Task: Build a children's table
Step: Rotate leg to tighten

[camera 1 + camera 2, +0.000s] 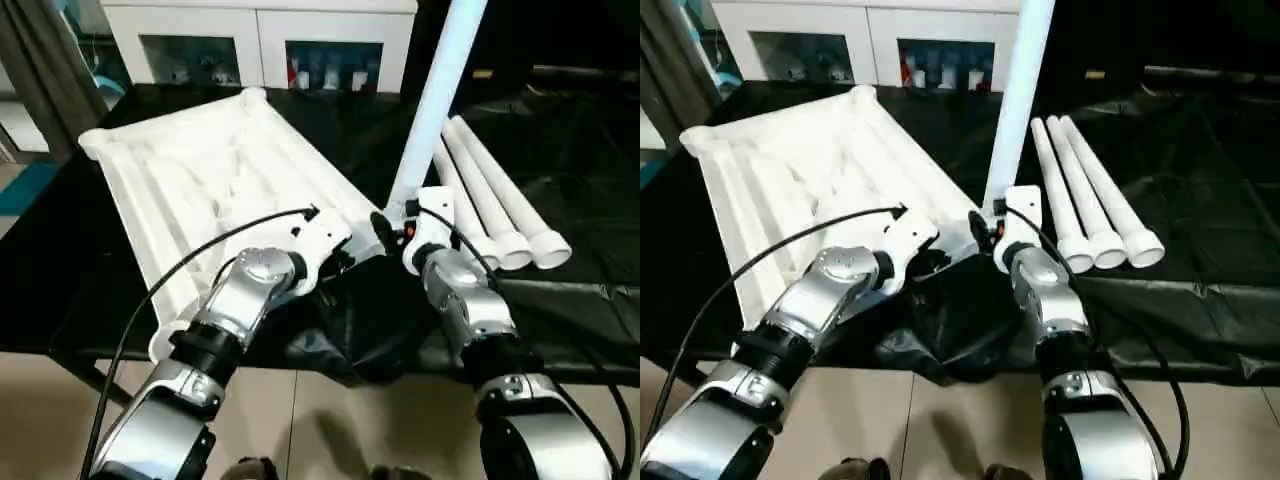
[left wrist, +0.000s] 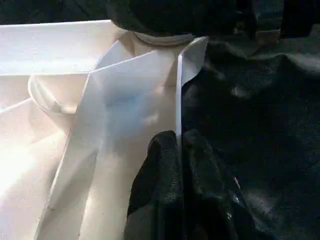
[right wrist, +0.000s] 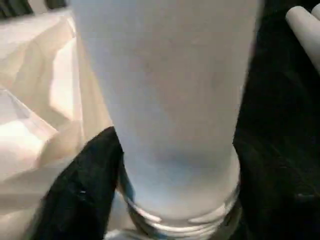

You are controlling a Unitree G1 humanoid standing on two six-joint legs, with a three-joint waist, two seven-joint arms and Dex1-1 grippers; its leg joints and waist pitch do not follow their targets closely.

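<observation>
Standing upright in the tabletop's [image 1: 190, 170] corner, a leg [image 1: 432, 100] sits clamped in the right pincer [image 1: 392, 225]; left pincer [image 2: 175, 200] pinched together on the tabletop's rim.

White glass-door cabinet [image 1: 260, 40], tiled floor [image 1: 300, 420]

Black cloth [image 1: 560, 300] covers the work table, rumpled at the near edge and hanging over it. White cabinet with glass doors [image 1: 258, 40] stands behind, small items on its shelf, too blurred to identify. Beige tiled floor [image 1: 330, 420] below.
</observation>
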